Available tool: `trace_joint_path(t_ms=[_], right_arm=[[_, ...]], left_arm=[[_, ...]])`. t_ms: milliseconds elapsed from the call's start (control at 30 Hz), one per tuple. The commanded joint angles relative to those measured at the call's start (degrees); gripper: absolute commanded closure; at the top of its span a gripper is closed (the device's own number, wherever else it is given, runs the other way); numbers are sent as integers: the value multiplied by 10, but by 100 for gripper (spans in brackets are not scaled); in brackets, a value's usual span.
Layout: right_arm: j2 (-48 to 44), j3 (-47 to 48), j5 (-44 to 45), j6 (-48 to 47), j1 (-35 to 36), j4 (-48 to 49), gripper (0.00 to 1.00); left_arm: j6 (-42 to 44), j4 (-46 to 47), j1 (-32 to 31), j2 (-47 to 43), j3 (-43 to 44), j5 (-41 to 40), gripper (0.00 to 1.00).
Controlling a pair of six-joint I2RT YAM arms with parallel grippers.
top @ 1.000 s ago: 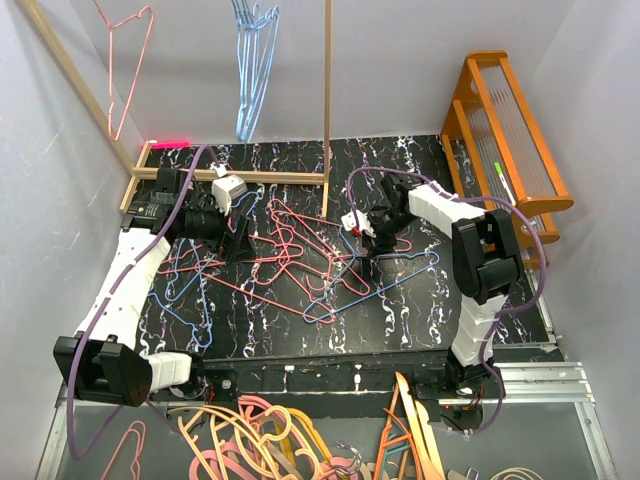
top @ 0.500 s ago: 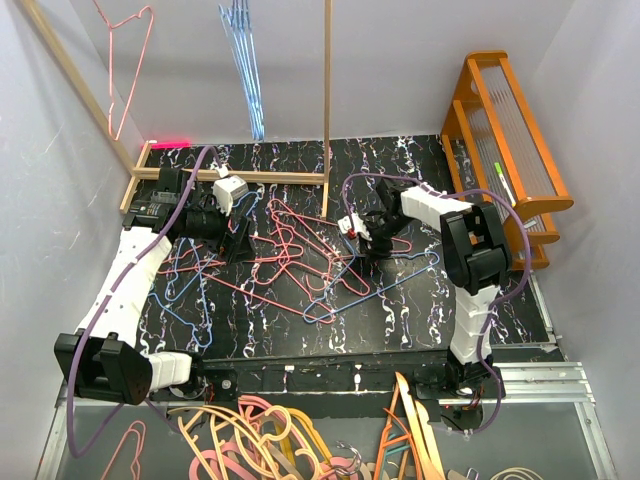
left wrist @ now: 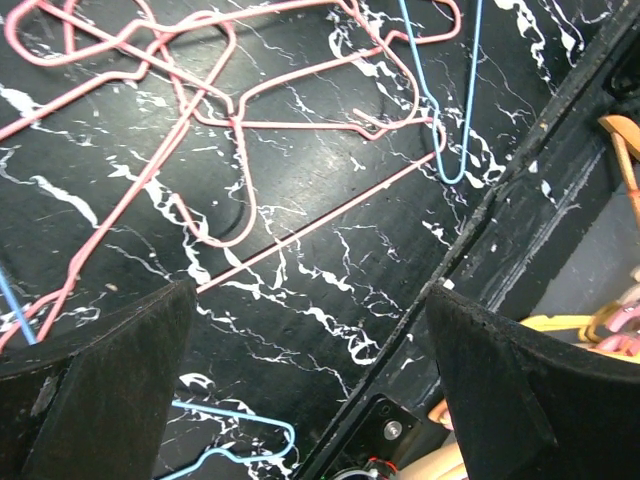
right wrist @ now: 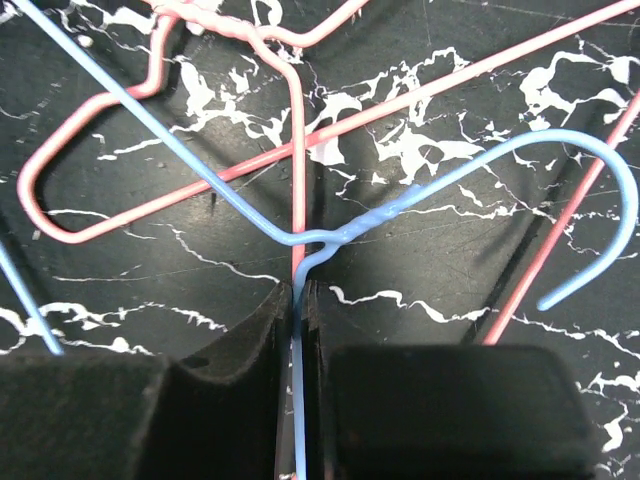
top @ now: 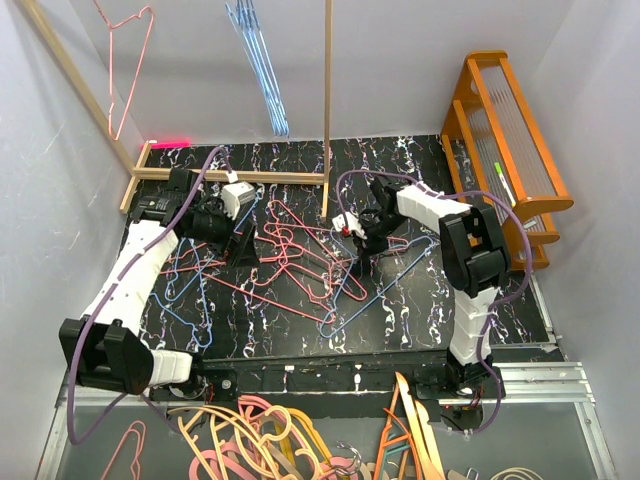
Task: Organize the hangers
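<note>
Gripping the blue hanger [right wrist: 375,220] just below its twisted neck, right pincer [right wrist: 298,300] squeezed together on the wire, probably to draw it out of the pink hangers [right wrist: 297,150] tangled in the middle of the table. Holding the left pincer [left wrist: 310,300] spread wide, empty, above the pile's left side, likely in wait.

Black surface [top: 400,320] veined with white marbling, bordered at near edge by metal rail [top: 545,378]. Plain pale walls [top: 420,70] closed in on three sides. Wooden frame set at back: upright post [top: 327,100], slanted beam [top: 73,75], low crossbar [top: 280,178]. Orange wooden rack [top: 487,58] stood at right. Red glow [top: 170,144] seen in back-left corner. Lighting even, shadows soft.
</note>
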Motion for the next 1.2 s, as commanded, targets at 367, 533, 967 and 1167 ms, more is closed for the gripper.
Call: trace_joint_path(t_ms=[367, 533, 967, 1167], right_arm=[[-122, 32, -75, 117, -8, -43, 92], [-119, 52, -98, 149, -11, -35, 92], [-120, 62, -125, 229, -32, 35, 92], [-107, 80, -137, 234, -33, 34, 92]], left_arm=[[-34, 106, -95, 87, 17, 142, 3], [-36, 104, -120, 133, 49, 185, 3], [98, 165, -124, 20, -175, 190, 3], [-19, 443, -124, -30, -291, 121, 3]])
